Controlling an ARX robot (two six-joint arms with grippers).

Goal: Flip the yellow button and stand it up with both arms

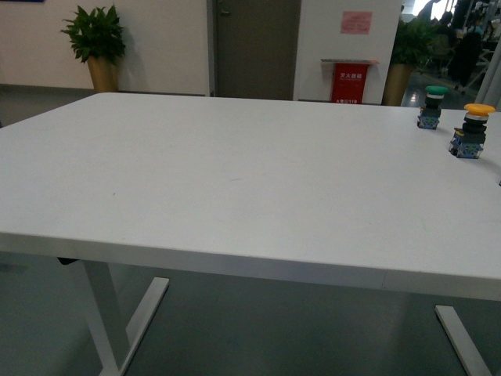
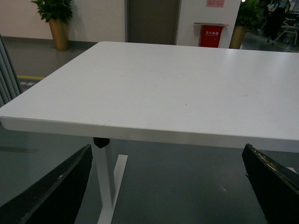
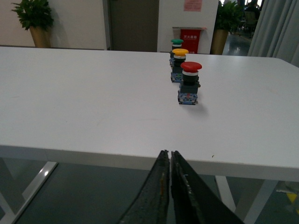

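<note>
The yellow button (image 1: 471,129) stands upright, cap on top, at the far right of the white table (image 1: 219,172). In the right wrist view it (image 3: 179,61) stands between a green-capped switch and a red-capped switch. My right gripper (image 3: 169,153) is shut and empty, below and in front of the table's near edge, well short of the buttons. My left gripper (image 2: 167,151) is open wide and empty, also below the table's near edge, with one dark finger (image 2: 56,191) at each side of its view. No arm shows in the front view.
A green-capped switch (image 1: 431,105) stands behind the yellow one. A red-capped switch (image 3: 189,83) stands nearest my right gripper. White table legs (image 1: 117,313) stand below. Potted plants (image 1: 97,43), a door and a red box (image 1: 349,81) are at the far wall.
</note>
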